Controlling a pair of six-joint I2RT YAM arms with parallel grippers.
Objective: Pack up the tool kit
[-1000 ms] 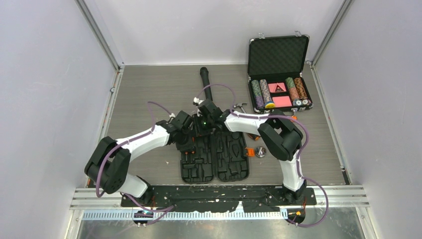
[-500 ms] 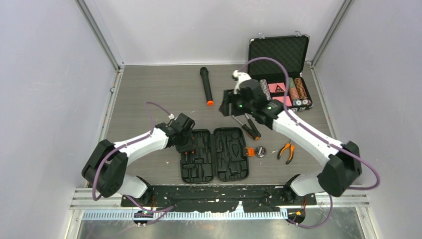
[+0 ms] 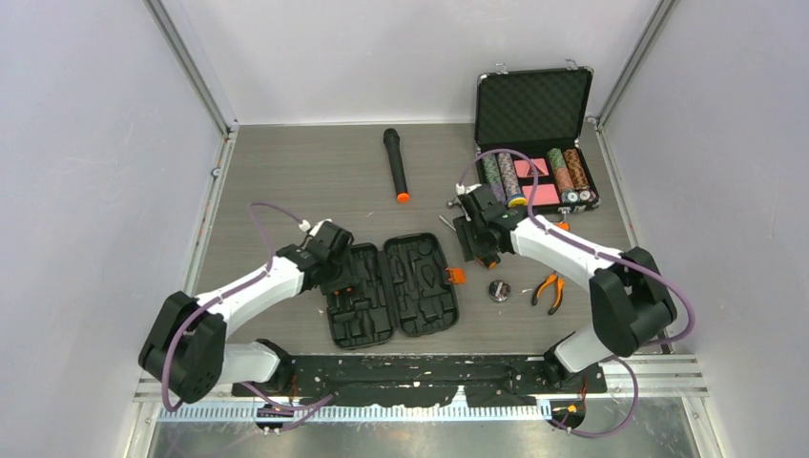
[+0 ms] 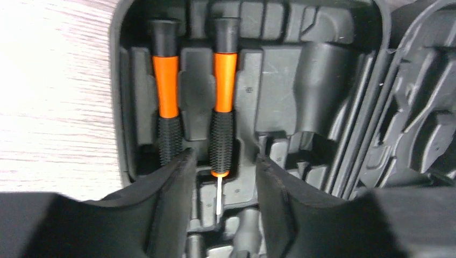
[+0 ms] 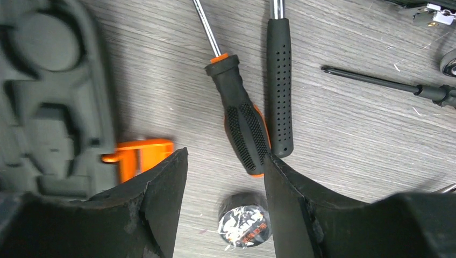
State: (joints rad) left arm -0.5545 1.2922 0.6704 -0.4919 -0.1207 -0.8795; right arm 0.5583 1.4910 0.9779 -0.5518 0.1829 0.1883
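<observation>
While the tool kit [image 3: 420,286] is lying open mid-table, left gripper [image 4: 225,158] is hovering empty, jaws apart, over it and right gripper [image 5: 225,161], wide and empty, is hanging above a loose screwdriver [image 5: 244,134], probably needing descent and closing.

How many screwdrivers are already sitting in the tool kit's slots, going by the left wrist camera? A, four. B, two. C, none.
B: two orange-and-black screwdrivers lie side by side in moulded slots of the tool kit.
</observation>
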